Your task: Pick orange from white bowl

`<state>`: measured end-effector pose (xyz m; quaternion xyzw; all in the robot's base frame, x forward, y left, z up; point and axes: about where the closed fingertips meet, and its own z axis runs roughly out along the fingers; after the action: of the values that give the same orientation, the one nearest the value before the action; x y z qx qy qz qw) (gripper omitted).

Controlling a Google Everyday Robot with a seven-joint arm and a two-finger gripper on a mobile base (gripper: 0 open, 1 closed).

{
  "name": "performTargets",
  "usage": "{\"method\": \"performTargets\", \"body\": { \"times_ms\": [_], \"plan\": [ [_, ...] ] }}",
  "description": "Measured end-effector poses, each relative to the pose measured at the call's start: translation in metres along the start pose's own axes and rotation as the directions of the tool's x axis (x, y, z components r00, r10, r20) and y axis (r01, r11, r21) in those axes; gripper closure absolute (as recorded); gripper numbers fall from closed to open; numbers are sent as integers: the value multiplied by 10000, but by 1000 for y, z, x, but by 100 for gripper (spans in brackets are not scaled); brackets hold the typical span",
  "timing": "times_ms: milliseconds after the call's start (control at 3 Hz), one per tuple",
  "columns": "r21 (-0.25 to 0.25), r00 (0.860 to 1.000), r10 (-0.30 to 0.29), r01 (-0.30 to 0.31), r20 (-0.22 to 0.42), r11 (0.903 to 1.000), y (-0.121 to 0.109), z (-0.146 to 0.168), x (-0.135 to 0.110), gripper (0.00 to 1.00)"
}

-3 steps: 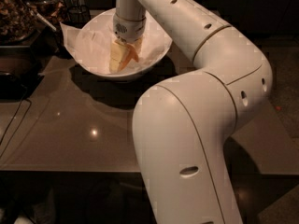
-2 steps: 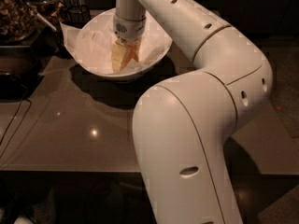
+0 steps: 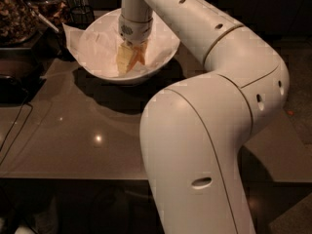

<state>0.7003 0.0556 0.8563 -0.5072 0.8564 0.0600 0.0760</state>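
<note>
The white bowl [image 3: 163, 57], lined with crumpled white paper [image 3: 92, 48], stands at the back of the brown table. My gripper [image 3: 129, 62] reaches straight down into the middle of the bowl from the arm above. A patch of the orange [image 3: 141, 54] shows right under the gripper, low in the bowl; most of the fruit is hidden behind the gripper. The gripper is closing around it.
My own arm [image 3: 214, 130] fills the right and front of the view. A container of brown snacks [image 3: 17, 11] and a black wire rack [image 3: 80, 13] stand at the back left. A dark tray [image 3: 14, 79] and a cable [image 3: 14, 130] lie at the left.
</note>
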Motion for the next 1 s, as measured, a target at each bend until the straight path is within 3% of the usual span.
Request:
{"method": "performTargets", "body": {
  "times_ms": [333, 667, 1000],
  "plan": [
    [41, 9942, -322, 320, 1026, 9995, 5, -24, -3, 100],
    [-75, 9635, -943, 993, 2507, 9950, 24, -69, 6, 100],
    [-175, 9207, -1932, 2115, 3392, 9772, 52, -102, 16, 100]
  ]
}}
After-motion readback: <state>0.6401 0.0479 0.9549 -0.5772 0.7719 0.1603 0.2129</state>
